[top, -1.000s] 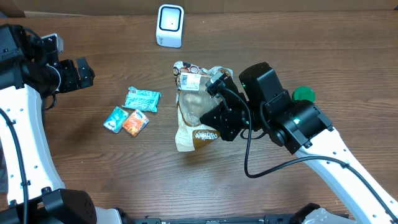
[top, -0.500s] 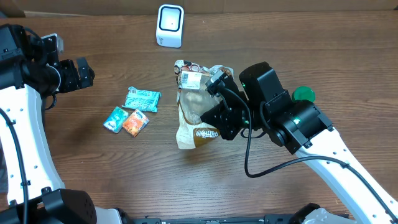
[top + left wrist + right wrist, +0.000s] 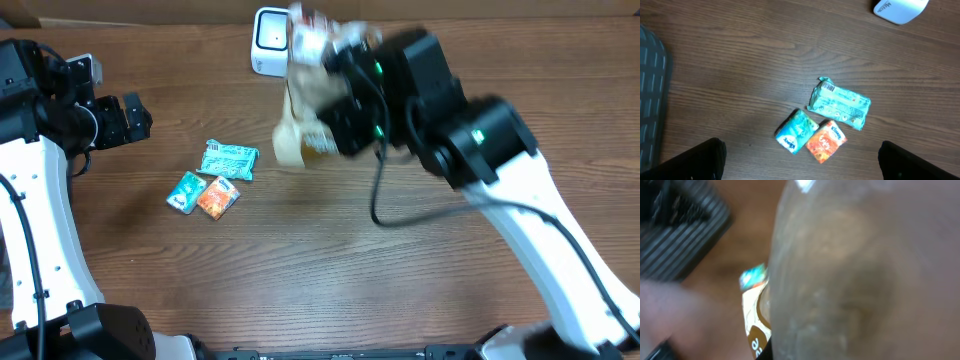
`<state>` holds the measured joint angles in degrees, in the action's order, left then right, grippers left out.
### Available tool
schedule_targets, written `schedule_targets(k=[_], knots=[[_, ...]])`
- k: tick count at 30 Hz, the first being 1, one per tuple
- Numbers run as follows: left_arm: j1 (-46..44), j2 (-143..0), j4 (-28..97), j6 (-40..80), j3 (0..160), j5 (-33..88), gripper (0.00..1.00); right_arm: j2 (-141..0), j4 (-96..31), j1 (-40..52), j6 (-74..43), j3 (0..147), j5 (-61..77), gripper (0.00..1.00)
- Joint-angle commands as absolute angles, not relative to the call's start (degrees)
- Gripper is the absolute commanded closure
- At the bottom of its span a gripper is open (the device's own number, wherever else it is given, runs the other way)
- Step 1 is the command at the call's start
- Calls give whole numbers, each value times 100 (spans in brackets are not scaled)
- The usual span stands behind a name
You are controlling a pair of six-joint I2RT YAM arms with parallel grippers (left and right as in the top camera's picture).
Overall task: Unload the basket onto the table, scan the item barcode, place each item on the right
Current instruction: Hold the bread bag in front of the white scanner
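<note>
Clenched on the snack bag (image 3: 294, 142), the right end effector (image 3: 338, 120) has swept it from the middle of the table (image 3: 320, 270) to the scanner (image 3: 266, 38) at the far edge, so scanning looks imminent.

Five loose items and two robot arms on the table

One white scanner (image 3: 268, 40) in the upper middle, one snack bag (image 3: 298, 120) just beside it, and three small packets at centre left: one teal wrapper (image 3: 229, 159), one blue pack (image 3: 186, 190), one orange pack (image 3: 217, 196).
</note>
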<state>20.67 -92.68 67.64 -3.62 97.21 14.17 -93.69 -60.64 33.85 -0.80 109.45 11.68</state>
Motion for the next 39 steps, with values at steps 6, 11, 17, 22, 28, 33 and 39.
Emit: schedule_targets(k=[6, 11, 17, 22, 28, 33, 39], knots=[[2060, -9225, 6744, -517, 9712, 1444, 0, -11345, -4064, 3406, 1249, 11697, -2370, 96], [2060, -9225, 6744, -517, 9712, 1444, 0, -12302, -2349, 3389, 3251, 11697, -3542, 96], [2060, -9225, 6746, -517, 9712, 1444, 0, -13275, -397, 3334, 6038, 11697, -3863, 96], [2060, -9225, 6744, -517, 9712, 1444, 0, -13996, 576, 3245, 7389, 11697, -4110, 96], [2060, -9225, 6746, -517, 9712, 1444, 0, -14359, 578, 3162, 7491, 11697, -4108, 96], [2060, -9225, 6744, -517, 9712, 1444, 0, -14405, 585, 3164, 7507, 11697, -4091, 96], [2060, -9225, 6744, -517, 9712, 1444, 0, -14405, 596, 3192, 7511, 11697, -4112, 96]])
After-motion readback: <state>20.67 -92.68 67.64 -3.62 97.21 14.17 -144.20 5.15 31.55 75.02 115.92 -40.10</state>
